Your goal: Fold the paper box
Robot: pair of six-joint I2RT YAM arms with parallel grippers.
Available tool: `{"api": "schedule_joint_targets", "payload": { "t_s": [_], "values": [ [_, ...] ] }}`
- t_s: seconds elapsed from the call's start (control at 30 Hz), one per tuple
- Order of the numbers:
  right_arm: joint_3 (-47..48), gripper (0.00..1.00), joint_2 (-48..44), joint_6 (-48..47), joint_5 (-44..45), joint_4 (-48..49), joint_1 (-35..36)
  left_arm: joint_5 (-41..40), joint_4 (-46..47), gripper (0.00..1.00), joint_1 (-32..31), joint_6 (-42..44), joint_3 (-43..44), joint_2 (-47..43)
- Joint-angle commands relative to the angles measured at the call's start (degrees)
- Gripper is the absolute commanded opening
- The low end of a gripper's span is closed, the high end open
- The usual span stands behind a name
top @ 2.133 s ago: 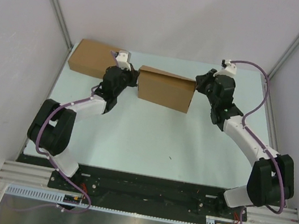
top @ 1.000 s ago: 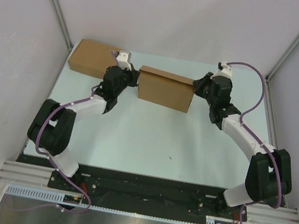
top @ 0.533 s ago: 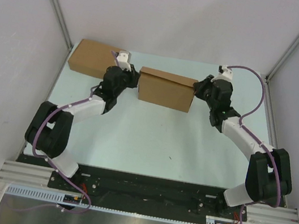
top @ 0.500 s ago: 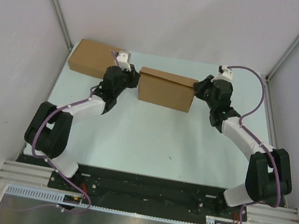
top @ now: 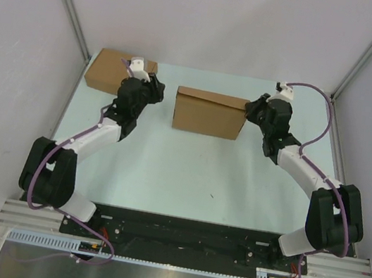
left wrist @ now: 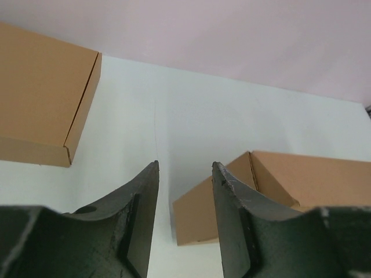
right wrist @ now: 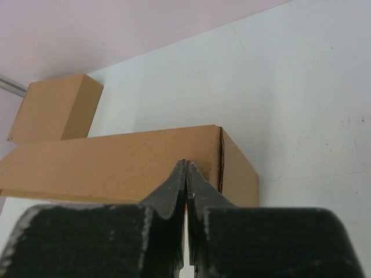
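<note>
The paper box (top: 209, 113) stands folded up in the middle of the table, brown, with its lid edge slightly raised at the left end (left wrist: 272, 179). My left gripper (top: 156, 88) hangs a short way off that left end, open, with nothing between its fingers (left wrist: 185, 165). My right gripper (top: 250, 110) is shut, and its tips (right wrist: 185, 163) rest on the top of the paper box (right wrist: 104, 159) near its right end.
A second flat brown cardboard box (top: 111, 71) lies at the back left corner, just behind my left arm; it also shows in the wrist views (left wrist: 40, 110) (right wrist: 52, 107). White walls enclose the table on three sides.
My left gripper has opened, let go of the box's left end and drawn back to the left. The box has shifted slightly to the right. The right gripper stays shut at its end.
</note>
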Motion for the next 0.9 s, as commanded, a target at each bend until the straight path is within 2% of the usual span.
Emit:
{"api": "schedule_joint_targets", "payload": {
  "t_s": [0.0, 0.3, 0.57, 0.77, 0.87],
  "values": [
    [-2.36, 0.00, 1.52, -2.17, 2.70, -8.35, -0.46, 0.56, 2.43, 0.47, 0.68, -6.09, 2.67, -0.42],
    [-2.36, 0.00, 1.00, -3.66, 4.28, -8.96, 1.38, 8.03, 5.68, 0.45, 1.47, -13.03, 5.66, 4.67],
    [-2.36, 0.00, -0.41, -4.63, 6.04, -8.52, 3.05, 13.56, 8.32, 0.44, 1.56, -14.88, 6.10, 5.82],
    [-2.28, 0.00, -0.59, -4.63, 6.30, -8.35, 3.67, 18.48, 9.99, 0.37, 1.47, -15.33, 5.49, 5.91],
    [-2.28, 0.00, -0.50, -4.72, 6.39, -8.35, 3.85, 20.67, 9.29, 0.27, 1.56, -14.54, 5.48, 6.08]
  ]
}}
